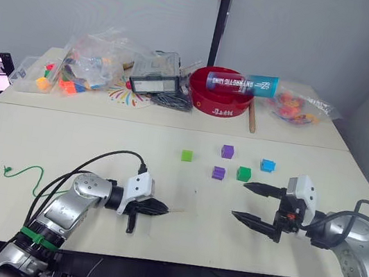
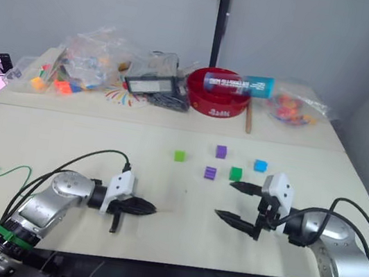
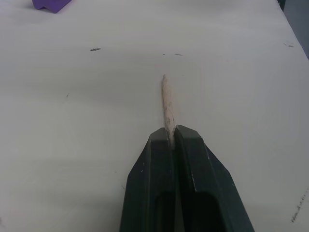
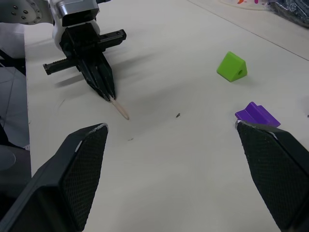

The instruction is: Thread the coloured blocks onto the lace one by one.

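The left gripper (image 1: 159,208) pinches the lace's pale tip (image 3: 167,107); the right gripper (image 1: 239,200) hangs wide open beside the blocks (image 1: 218,173).

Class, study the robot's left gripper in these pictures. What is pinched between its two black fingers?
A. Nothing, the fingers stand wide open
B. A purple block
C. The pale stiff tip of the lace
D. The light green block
C. The left gripper is shut on the pale stiff tip of the lace, which pokes out ahead of its closed fingers over the table; the blocks lie apart from it.
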You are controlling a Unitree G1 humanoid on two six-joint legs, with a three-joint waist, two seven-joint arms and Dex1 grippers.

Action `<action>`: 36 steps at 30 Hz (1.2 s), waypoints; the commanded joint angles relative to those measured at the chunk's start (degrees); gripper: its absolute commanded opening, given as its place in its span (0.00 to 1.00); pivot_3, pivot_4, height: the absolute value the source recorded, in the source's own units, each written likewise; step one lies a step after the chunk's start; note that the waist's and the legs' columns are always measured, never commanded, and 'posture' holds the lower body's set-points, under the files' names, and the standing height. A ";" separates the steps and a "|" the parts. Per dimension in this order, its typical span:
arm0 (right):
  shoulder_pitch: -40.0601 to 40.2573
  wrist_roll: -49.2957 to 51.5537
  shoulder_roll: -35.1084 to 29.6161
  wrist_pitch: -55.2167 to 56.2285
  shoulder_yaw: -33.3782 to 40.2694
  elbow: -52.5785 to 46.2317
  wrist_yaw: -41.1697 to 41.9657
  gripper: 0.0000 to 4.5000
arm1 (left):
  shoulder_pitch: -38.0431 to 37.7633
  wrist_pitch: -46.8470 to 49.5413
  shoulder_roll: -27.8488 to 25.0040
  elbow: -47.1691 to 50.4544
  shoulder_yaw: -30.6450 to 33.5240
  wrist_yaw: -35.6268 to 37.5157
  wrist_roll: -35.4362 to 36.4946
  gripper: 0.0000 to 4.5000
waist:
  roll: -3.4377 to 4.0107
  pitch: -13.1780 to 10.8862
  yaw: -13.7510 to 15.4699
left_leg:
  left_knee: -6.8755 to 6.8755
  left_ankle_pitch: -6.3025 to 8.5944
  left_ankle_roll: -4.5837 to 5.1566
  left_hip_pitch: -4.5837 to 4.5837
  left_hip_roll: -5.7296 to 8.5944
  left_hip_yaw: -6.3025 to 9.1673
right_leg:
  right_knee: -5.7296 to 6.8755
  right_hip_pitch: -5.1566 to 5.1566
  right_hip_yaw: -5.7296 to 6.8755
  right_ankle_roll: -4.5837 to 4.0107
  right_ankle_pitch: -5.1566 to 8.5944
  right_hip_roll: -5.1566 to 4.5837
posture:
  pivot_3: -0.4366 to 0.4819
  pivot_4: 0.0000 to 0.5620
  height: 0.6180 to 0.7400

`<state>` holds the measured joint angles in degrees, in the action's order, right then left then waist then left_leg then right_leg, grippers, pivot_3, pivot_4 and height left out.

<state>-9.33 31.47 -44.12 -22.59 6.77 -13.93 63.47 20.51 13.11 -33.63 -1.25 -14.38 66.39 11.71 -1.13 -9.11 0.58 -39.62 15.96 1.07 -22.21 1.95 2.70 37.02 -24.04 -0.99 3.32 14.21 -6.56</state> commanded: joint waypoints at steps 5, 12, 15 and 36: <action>0.80 -1.94 0.42 2.53 0.47 0.47 -0.88 1.00 | 1.09 1.55 -6.75 3.54 7.05 3.41 4.38 0.00 | 0.00 0.00 -0.21 | -0.07 0.01 0.02 -0.05 -0.03 0.02 | 0.05 -0.06 0.01 0.00 0.00 0.03 | 0.48 0.27 1.00; -4.78 -7.68 2.89 4.66 0.81 9.92 -8.47 1.00 | -1.31 2.38 -10.58 6.06 10.17 4.94 6.82 0.00 | 0.01 -0.01 -0.38 | -0.09 0.01 0.02 -0.05 -0.03 0.00 | 0.05 -0.07 0.00 0.00 0.00 0.03 | 0.48 0.27 1.00; -8.16 -10.48 3.97 3.30 0.94 14.55 -13.68 1.00 | -2.05 2.77 -10.69 6.91 10.27 4.28 7.13 0.00 | 0.01 0.00 -0.42 | -0.08 0.01 0.01 -0.06 -0.03 0.00 | 0.06 -0.08 0.00 0.00 0.00 0.03 | 0.48 0.27 1.00; -19.10 -18.49 21.97 -4.74 2.84 20.77 -48.95 1.00 | -4.27 4.13 -9.99 10.74 10.06 1.83 7.67 0.00 | 0.03 -0.01 -1.43 | 0.03 0.01 0.01 -0.11 -0.02 0.00 | 0.12 -0.15 -0.02 0.00 0.00 0.02 | 0.48 0.27 1.00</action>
<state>-26.89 14.11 -23.17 -27.59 10.16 7.49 16.75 15.70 17.59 -43.59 8.39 -5.32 68.21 18.37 -1.10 -9.12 -0.86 -39.59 15.97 1.08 -22.32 1.92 2.69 37.14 -24.20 -1.01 3.32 14.21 -6.52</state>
